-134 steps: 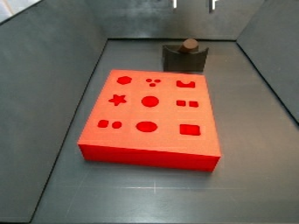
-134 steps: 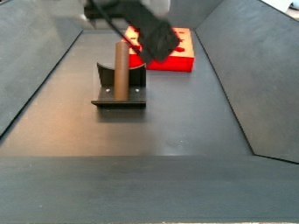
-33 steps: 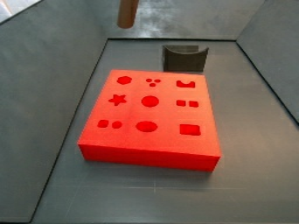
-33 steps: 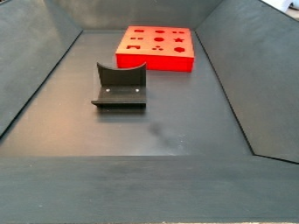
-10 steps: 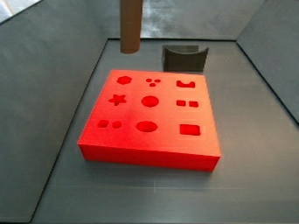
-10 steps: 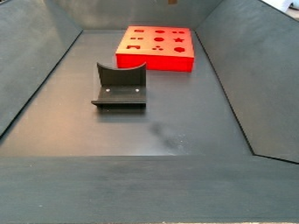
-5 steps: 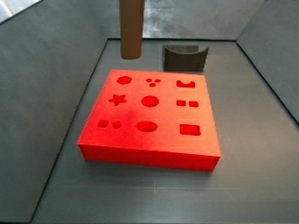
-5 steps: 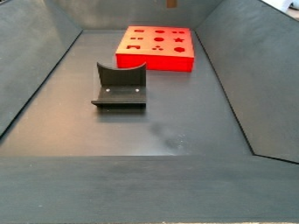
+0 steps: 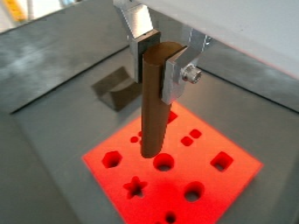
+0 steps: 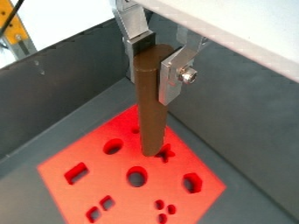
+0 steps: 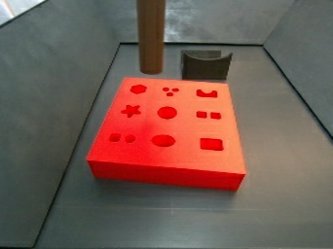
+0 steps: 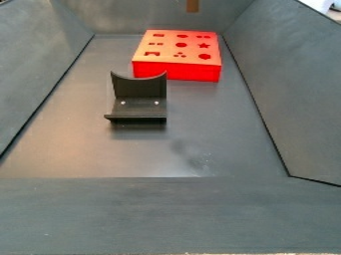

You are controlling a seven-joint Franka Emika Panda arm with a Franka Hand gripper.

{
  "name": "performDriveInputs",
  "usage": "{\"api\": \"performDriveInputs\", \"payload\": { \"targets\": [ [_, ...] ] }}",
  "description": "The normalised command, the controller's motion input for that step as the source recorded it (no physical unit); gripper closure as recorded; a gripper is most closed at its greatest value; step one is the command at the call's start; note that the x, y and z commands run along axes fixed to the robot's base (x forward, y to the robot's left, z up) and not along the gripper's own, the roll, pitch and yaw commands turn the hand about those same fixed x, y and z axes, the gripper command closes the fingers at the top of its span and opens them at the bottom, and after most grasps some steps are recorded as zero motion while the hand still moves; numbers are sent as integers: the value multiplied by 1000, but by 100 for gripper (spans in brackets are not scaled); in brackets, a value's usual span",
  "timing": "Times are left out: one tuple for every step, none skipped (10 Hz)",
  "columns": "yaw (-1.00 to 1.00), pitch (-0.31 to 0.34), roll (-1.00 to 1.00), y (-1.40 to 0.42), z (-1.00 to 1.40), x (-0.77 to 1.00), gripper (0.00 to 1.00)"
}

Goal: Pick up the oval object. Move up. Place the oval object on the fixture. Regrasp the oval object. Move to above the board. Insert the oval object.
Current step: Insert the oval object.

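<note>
My gripper (image 9: 160, 54) is shut on the top end of the oval object (image 9: 155, 105), a slim brown peg that hangs upright; it shows in both wrist views (image 10: 149, 105). Its lower end hovers above the red board (image 9: 222, 188), over the recesses. In a side view the peg (image 11: 151, 34) hangs from the top edge over the board's far end (image 11: 166, 146); the gripper itself is out of that frame. In a side view only the peg's tip (image 12: 193, 5) shows above the board (image 12: 180, 66). The dark fixture (image 12: 138, 97) stands empty.
Grey walls enclose the dark floor (image 12: 186, 149). The fixture (image 11: 205, 64) stands behind the board's far edge in a side view and shows in a wrist view (image 9: 114, 87). The board's recesses include a star, circles, an oval and squares.
The peg has come down toward the board over the last second and has shifted slightly right in the side view. Board and fixture have not moved.
</note>
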Motion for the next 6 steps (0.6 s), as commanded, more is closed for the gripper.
{"api": "performDriveInputs", "payload": {
  "targets": [
    [-71, 0, -161, -269, -294, 1000, 100],
    [-20, 0, -141, -317, -446, 1000, 100],
    [0, 0, -124, -314, -494, 1000, 100],
    [0, 0, -113, -314, -526, 1000, 100],
    [0, 0, -91, -363, -571, 1000, 100],
    [0, 0, -27, -511, -577, 851, 100]
  ]
}}
